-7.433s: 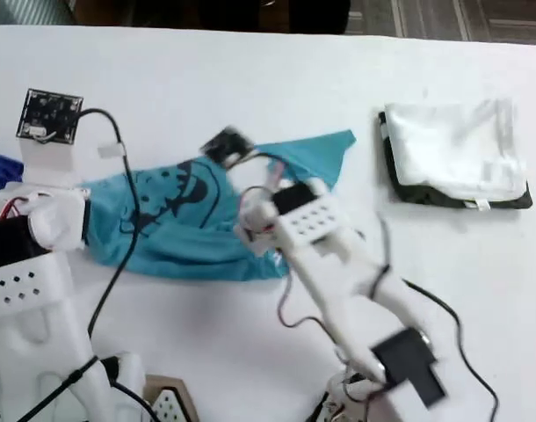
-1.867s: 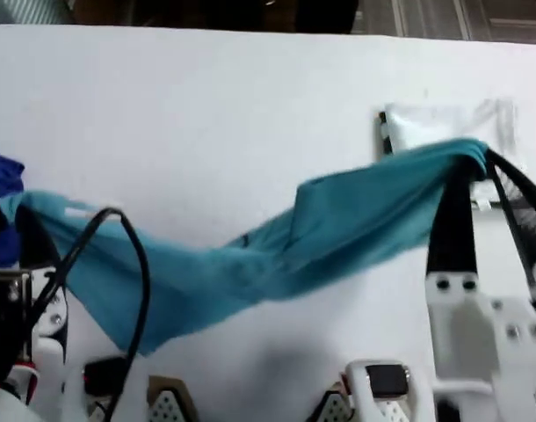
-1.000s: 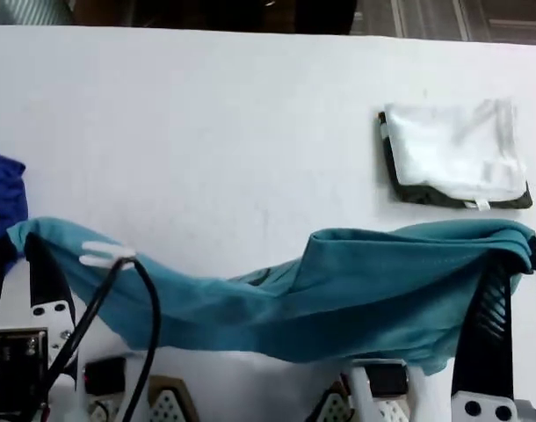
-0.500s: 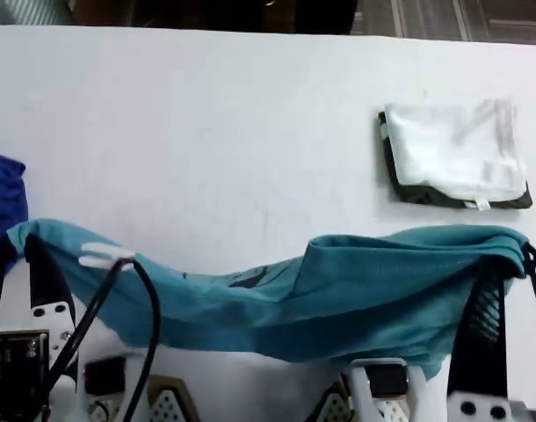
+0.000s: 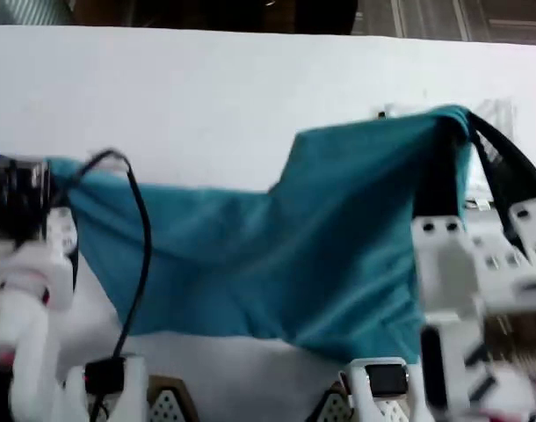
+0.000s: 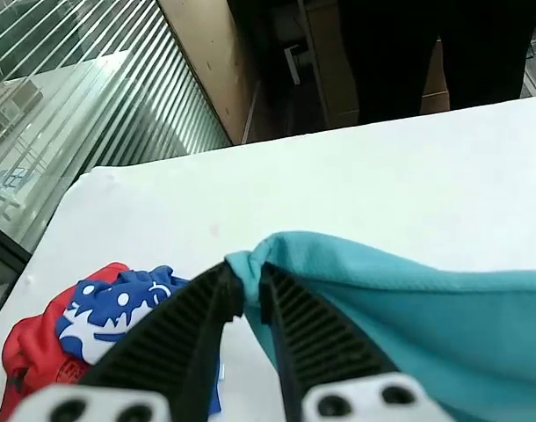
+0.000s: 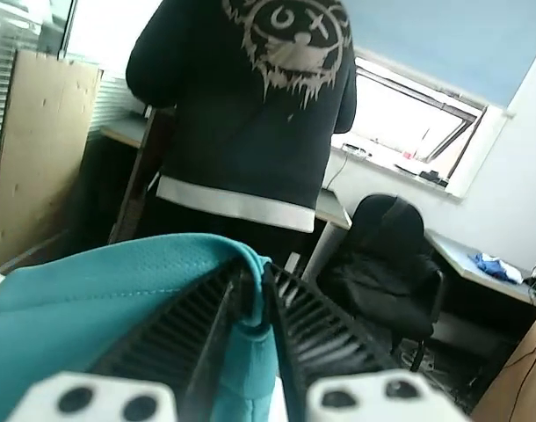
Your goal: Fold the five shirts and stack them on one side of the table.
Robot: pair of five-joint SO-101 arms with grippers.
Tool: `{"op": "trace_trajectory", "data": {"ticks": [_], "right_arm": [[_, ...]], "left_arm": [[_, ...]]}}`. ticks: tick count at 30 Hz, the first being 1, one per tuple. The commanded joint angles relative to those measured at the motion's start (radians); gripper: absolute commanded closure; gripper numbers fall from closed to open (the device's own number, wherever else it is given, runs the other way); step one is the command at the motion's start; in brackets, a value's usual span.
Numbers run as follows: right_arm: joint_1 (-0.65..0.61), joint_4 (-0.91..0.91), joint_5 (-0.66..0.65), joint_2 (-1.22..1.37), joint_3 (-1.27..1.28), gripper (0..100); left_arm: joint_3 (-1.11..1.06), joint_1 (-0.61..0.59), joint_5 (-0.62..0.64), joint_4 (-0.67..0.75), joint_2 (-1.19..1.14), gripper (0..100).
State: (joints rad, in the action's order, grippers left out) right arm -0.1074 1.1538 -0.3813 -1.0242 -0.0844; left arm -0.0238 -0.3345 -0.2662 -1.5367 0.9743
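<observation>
**Teal shirt held up between both grippers**

A teal shirt (image 5: 321, 237) hangs spread out above the white desk (image 5: 206, 97), with one arm holding each end. From the high view, the cloth runs from the left arm (image 5: 26, 290) to the right arm (image 5: 479, 264). Its right end is held farther from the arm bases than its left end. The lower edge sags towards the near side of the desk, and most of the cloth is off the surface.

The left gripper (image 6: 247, 277) is closed on one corner of the shirt. A small fold of teal cloth is pinched between its black ribbed fingers (image 6: 303, 325), and the rest of the shirt trails away to one side. On the desk beyond this gripper, near the left edge, lie a crumpled blue-and-white shirt (image 6: 119, 303) and a red shirt (image 6: 31, 369). The two touch each other and are apart from the teal one.

The right gripper (image 7: 250, 274) is also clamped tight on the shirt. A hemmed edge is folded over its fingertips, and the cloth drapes down one side.

In the high view, a pale folded cloth (image 5: 499, 109) lies on the desk beyond the raised right corner. It is mostly hidden by the shirt and the arm, so what it is cannot be told for certain. A black cable (image 5: 138, 229) loops across the left part of the shirt.
</observation>
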Motion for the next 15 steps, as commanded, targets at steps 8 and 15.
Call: {"op": "trace_trajectory", "data": {"ticks": [8, 15], "right_arm": [[-0.001, -0.217, 0.000, 0.035, 0.269, 97.9], [0.004, -0.346, -0.002, 0.081, 0.334, 97.9]], "left_arm": [[0.004, -0.003, 0.006, 0.167, -0.264, 97], [0.008, 0.026, 0.006, 0.276, -0.394, 97]]}}
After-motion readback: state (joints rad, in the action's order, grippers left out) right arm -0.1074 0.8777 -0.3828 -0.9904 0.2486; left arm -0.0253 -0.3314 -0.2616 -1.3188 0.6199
